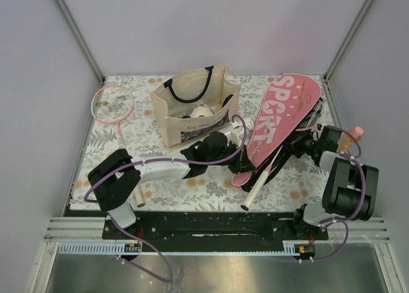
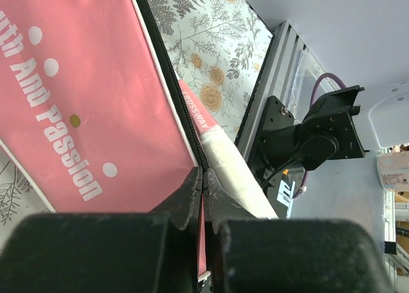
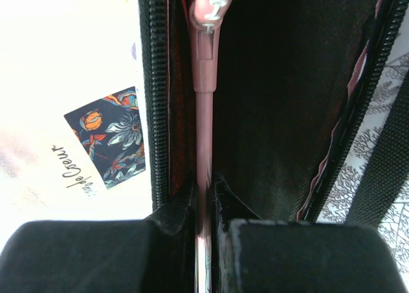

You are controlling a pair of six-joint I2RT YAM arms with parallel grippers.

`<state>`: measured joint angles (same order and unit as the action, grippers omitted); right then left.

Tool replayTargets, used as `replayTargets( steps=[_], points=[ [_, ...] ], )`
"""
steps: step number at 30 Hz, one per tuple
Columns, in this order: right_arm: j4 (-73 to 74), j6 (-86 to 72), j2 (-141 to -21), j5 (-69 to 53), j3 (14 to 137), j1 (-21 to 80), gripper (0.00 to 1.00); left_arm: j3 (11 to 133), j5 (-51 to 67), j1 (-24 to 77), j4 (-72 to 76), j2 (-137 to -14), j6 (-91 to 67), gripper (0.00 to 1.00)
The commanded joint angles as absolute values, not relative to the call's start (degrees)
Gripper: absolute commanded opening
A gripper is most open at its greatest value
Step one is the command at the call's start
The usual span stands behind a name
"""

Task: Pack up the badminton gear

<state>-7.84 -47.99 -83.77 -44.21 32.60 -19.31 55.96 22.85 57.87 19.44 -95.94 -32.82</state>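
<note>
table (image 1: pixel 211 184), floral-print top: grey leaves, orange blooms. far left: pink racket (image 1: pixel 114 105) flat, handle toward near edge. far centre: beige tote bag (image 1: pixel 192 114) upright. right: pink sport cover (image 1: pixel 281 114) flat, slanted; second racket (image 1: pixel 255 187) pokes white handle out near end onto top. right edge: small pink-capped bottle (image 1: pixel 353 135).

The left gripper (image 2: pixel 203 177) is pinched tight, its forearm stretched low behind it; the right gripper (image 3: pixel 204 183) is clamped narrow too, its wrist close behind, its elbow folded farther back.
</note>
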Motion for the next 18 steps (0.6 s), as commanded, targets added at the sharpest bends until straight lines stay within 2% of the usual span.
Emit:
replayTargets(
  steps=[1, 8, 18],
  points=[
    [-19.3, -54.4, -86.1, -38.5, 34.8, -20.1, 0.00, 54.6, 28.8, 58.6, 23.2, -92.5, -33.8, 0.00],
    [-32.8, -61.2, -92.3, -38.3, 32.7, -20.1, 0.00, 53.3, 29.6, 59.2, 25.3, -91.9, -36.0, 0.00],
    [-37.7, -62.5, -94.3, -38.9, 31.8, -20.2, 0.00, 52.6, 26.3, 59.8, 20.2, -90.1, -32.8, 0.00]
  ],
)
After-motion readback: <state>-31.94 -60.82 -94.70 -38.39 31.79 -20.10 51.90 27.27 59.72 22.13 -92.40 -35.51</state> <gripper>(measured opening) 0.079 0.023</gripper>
